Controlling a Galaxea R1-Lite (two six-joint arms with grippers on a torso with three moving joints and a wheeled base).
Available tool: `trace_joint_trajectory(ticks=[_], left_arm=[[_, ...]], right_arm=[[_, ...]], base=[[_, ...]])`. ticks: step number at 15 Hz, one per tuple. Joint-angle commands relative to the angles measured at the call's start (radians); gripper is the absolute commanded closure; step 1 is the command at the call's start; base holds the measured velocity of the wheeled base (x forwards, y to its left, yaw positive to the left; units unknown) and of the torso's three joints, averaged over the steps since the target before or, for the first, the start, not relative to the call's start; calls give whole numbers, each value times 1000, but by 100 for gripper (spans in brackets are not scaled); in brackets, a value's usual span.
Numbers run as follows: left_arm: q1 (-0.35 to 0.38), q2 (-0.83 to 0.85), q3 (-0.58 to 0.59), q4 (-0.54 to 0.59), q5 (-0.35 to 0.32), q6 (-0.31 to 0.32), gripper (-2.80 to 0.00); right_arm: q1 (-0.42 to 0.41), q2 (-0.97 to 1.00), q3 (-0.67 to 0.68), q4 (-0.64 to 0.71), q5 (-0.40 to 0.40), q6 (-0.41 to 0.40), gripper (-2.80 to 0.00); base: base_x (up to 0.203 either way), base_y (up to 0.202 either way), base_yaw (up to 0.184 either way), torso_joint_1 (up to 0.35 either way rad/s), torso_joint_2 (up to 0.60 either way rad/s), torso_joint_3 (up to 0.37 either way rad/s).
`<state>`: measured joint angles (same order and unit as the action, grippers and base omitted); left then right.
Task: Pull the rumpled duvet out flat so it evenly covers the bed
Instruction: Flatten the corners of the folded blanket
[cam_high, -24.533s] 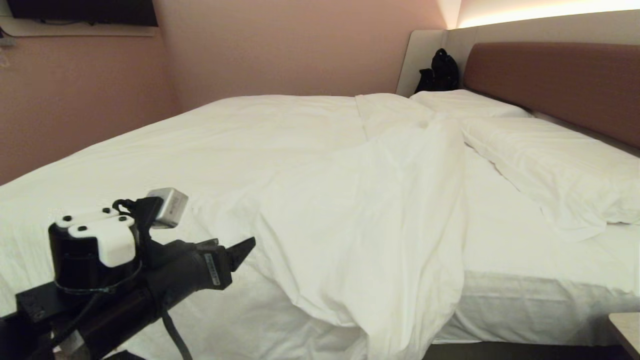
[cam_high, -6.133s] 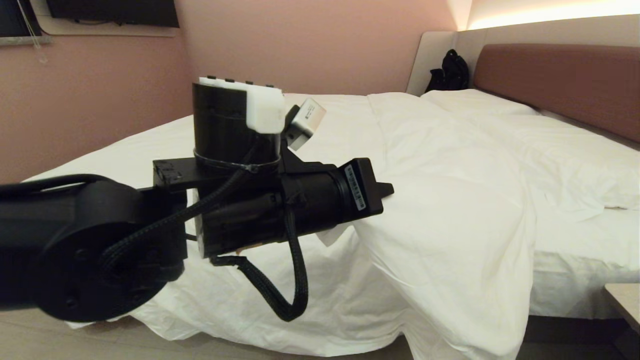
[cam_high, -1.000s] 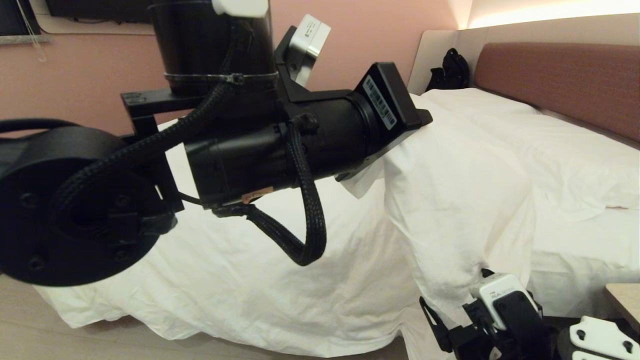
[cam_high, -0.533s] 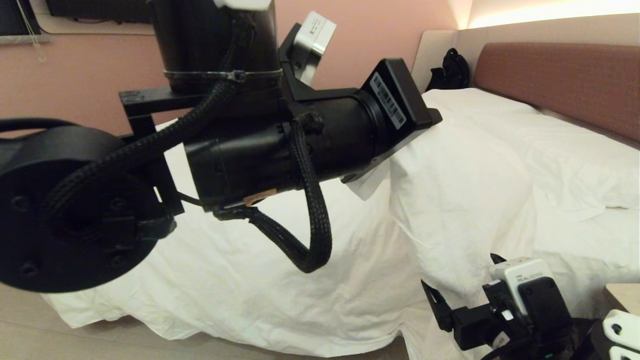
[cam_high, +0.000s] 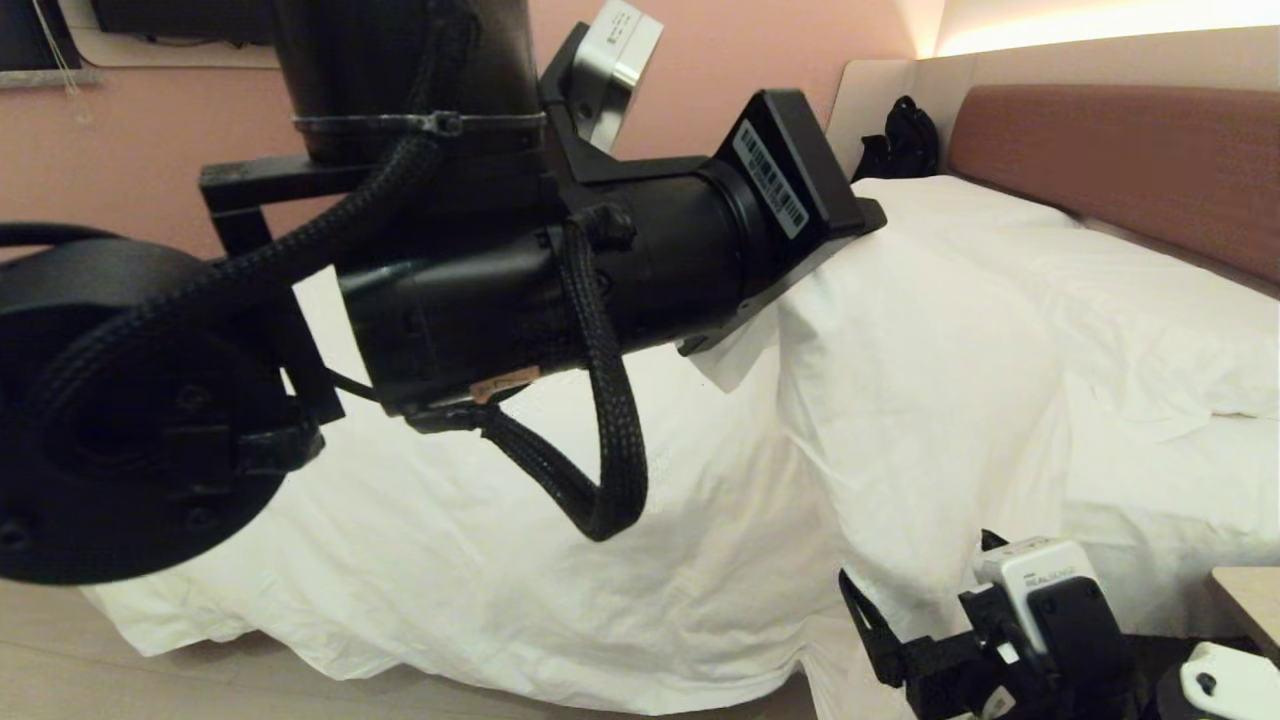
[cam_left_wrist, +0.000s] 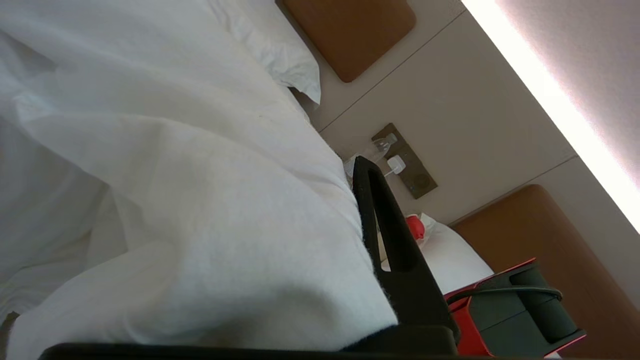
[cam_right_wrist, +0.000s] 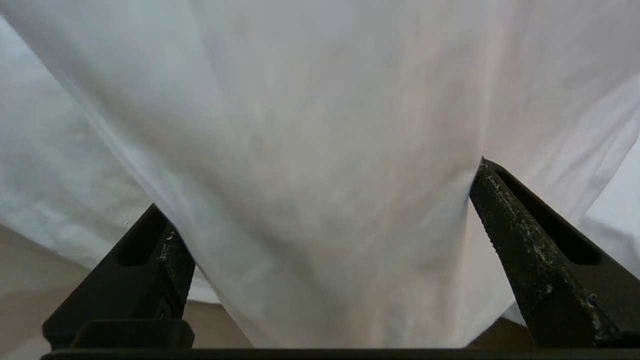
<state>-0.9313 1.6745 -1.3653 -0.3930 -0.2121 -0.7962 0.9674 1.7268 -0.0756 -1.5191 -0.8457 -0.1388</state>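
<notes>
"RealSense" legible on right wrist camera (cam_high: 1030, 585). Left gripper (cam_high: 775, 300) clenched on duvet (cam_high: 900, 400), unmoved; right gripper (cam_right_wrist: 325, 250) spread wide, straddling hanging fold.

The head camera looked forward and slightly down across the bed (cam_high: 1150, 520) from beside its long edge, toward the headboard (cam_high: 1120, 165) at the far right. The left arm (cam_high: 520, 270) sat so close to this lens that it blocked much of the picture's left half.

The left wrist camera rode right behind the left tool (cam_left_wrist: 395, 260), pressed near the duvet (cam_left_wrist: 190, 200), facing the headboard wall. It shared that wall and the pillow end with the head view.

The right wrist camera sat low by the bed's side, very near, looking between the right tool (cam_right_wrist: 325, 250) at the hanging duvet fold, the same fold the head view showed at lower right.
</notes>
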Motion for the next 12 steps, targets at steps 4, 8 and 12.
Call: trace_joint_trajectory(ticks=[4, 8, 12], left_arm=[[0, -9, 0, -3, -3, -5, 0], [-8, -9, 0, -1, -1, -5, 0], [-12, -15, 3, -1, -1, -5, 0]], right_arm=[[-1, 13, 46, -9, -6, 40, -280], [-10, 31, 54, -9, -4, 65, -280], [-18, 48, 49, -9, 0, 73, -280]], base=[[0, 0, 0, 0, 0, 0], [0, 0, 0, 0, 0, 0], [0, 0, 0, 0, 0, 0]])
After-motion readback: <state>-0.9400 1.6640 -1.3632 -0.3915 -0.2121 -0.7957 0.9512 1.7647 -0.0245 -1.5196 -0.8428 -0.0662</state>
